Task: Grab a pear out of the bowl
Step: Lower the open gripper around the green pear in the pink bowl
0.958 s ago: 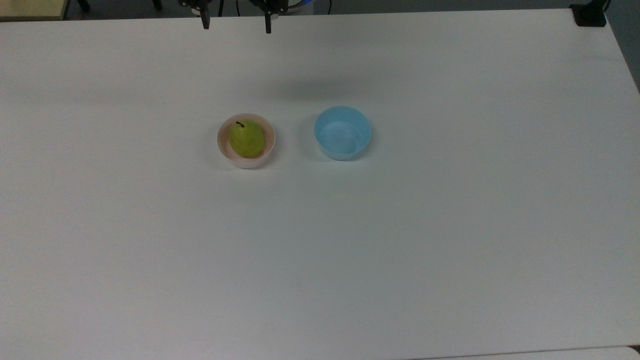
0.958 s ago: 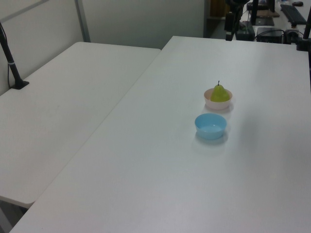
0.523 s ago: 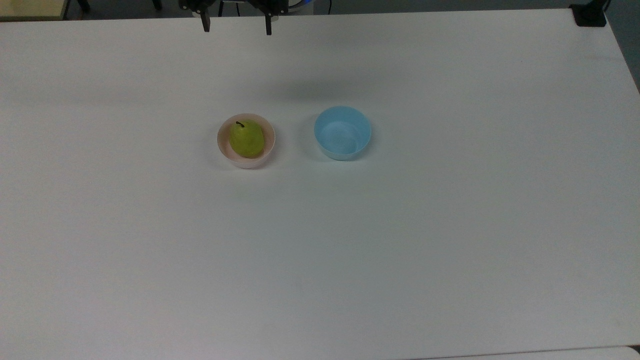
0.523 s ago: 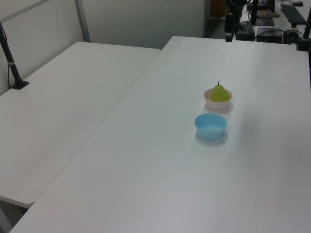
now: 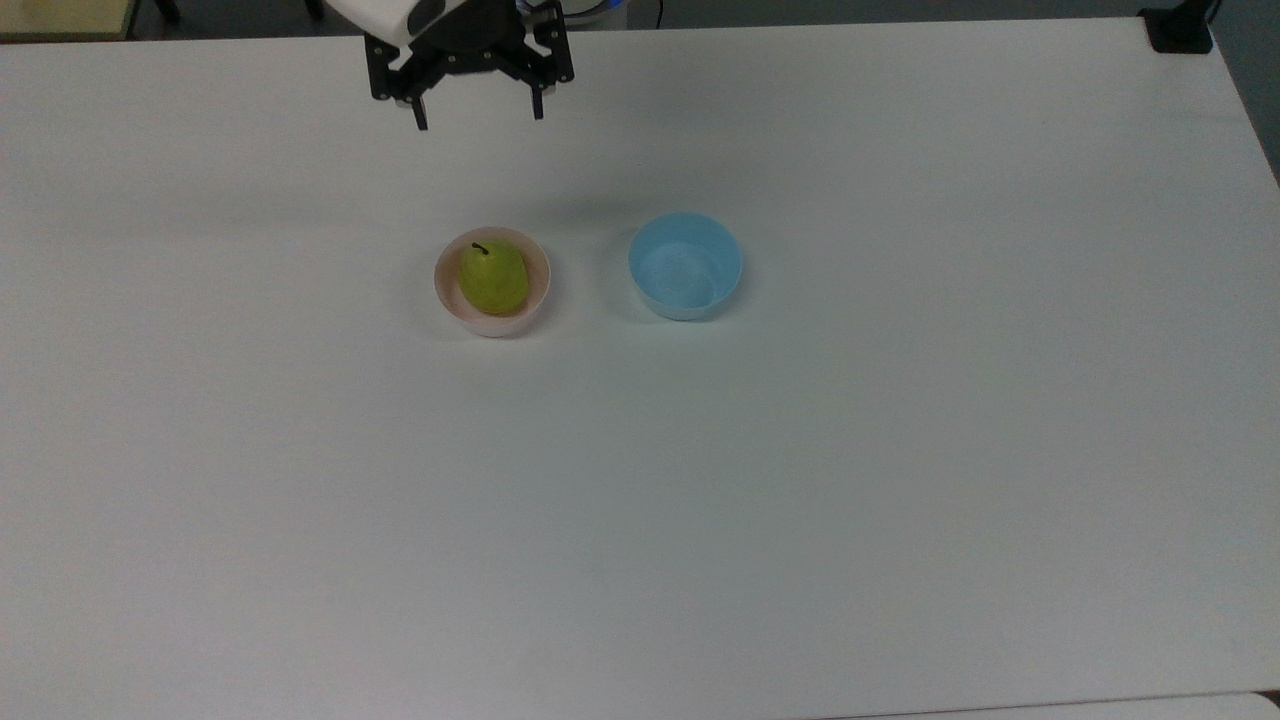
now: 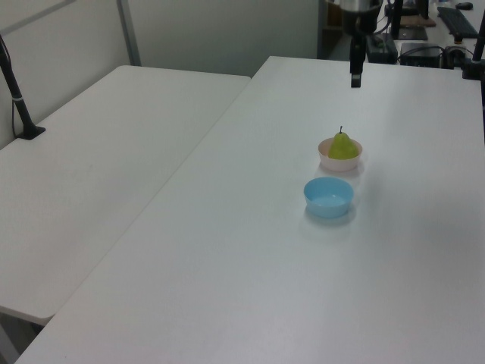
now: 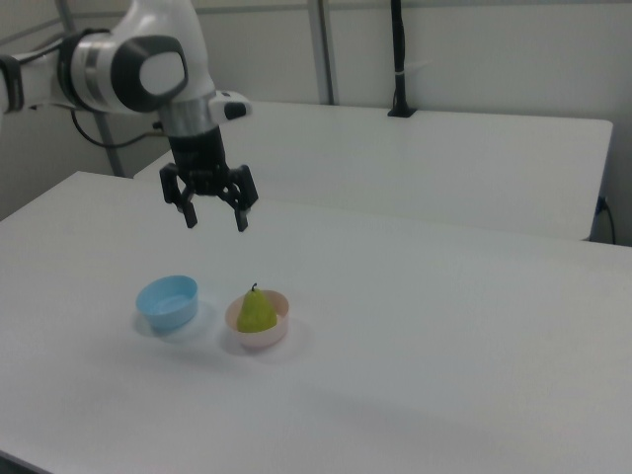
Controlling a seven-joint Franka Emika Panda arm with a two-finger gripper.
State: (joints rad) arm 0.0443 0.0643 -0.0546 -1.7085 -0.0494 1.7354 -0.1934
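A yellow-green pear (image 5: 492, 278) (image 6: 342, 145) (image 7: 256, 311) with a short dark stem sits upright in the pale pink bowl (image 5: 444, 295) (image 6: 338, 160) (image 7: 276, 332) on the white table. My gripper (image 5: 479, 120) (image 6: 355, 79) (image 7: 214, 220) hangs open, high above the table, with nothing between its fingers. In the top view it is above the bowl in the picture, toward the table's far edge; in the right view it hovers well above the two bowls.
A light blue bowl (image 5: 685, 266) (image 6: 328, 196) (image 7: 167, 301) stands beside the pink one, to the top view's right. A second white table (image 6: 91, 167) adjoins on the left view's left. A black post clamp (image 5: 1178, 30) sits at the table's far corner.
The gripper has come down and forward over the table toward the bowls; more of the hand now shows in the top view. The pear and bowls have not moved.
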